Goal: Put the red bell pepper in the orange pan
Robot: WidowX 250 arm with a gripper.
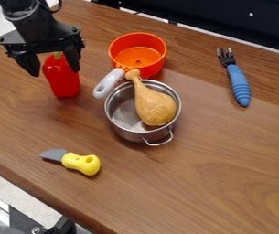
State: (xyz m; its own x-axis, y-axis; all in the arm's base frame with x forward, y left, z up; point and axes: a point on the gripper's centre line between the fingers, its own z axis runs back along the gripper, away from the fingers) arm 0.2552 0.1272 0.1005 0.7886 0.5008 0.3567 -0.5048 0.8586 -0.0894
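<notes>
Knife (pixel 80 162) lies nearest; pot (pixel 122 112) and pan (pixel 137 38) stand near fingers (pixel 73 57) straddling pepper (pixel 62 82).

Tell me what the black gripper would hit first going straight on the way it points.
Most likely the red pepper: the gripper points down over it, its open fingers seen to either side of its top. How close they are in depth is unclear from this view.

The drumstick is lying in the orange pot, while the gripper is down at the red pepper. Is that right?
Not quite: the camera view shows the drumstick in the metal pot, not the orange pot. The rest is right: the gripper is down at the red pepper.
</notes>
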